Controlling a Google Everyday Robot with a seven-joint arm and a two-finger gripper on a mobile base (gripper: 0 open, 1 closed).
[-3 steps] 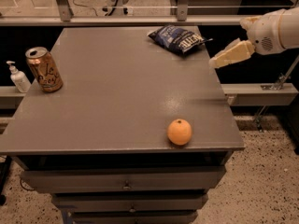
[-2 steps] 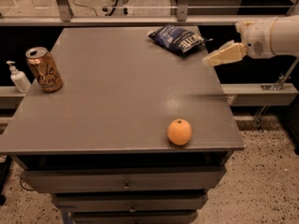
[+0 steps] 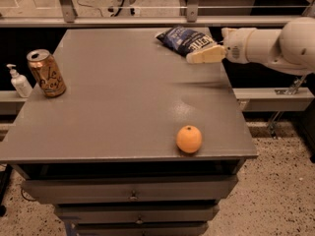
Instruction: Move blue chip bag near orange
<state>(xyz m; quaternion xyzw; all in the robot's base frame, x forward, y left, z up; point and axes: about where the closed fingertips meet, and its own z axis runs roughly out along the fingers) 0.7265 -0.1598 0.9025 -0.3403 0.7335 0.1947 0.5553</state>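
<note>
The blue chip bag (image 3: 186, 40) lies flat near the far right edge of the grey table (image 3: 123, 97); it is dark navy with white lettering. The orange (image 3: 189, 139) sits near the table's front edge, right of centre, well apart from the bag. My gripper (image 3: 193, 58) comes in from the right on a white arm; its pale tip is just at the bag's near right side, above the table.
A gold-orange drink can (image 3: 46, 73) stands at the table's left edge. A small white pump bottle (image 3: 19, 81) stands off the table to the left. Drawers run below the front edge. A metal rail runs behind the table.
The gripper has moved left and a little toward the far side, from beyond the table's right edge to the chip bag's right side. The bag, orange and can have not moved.
</note>
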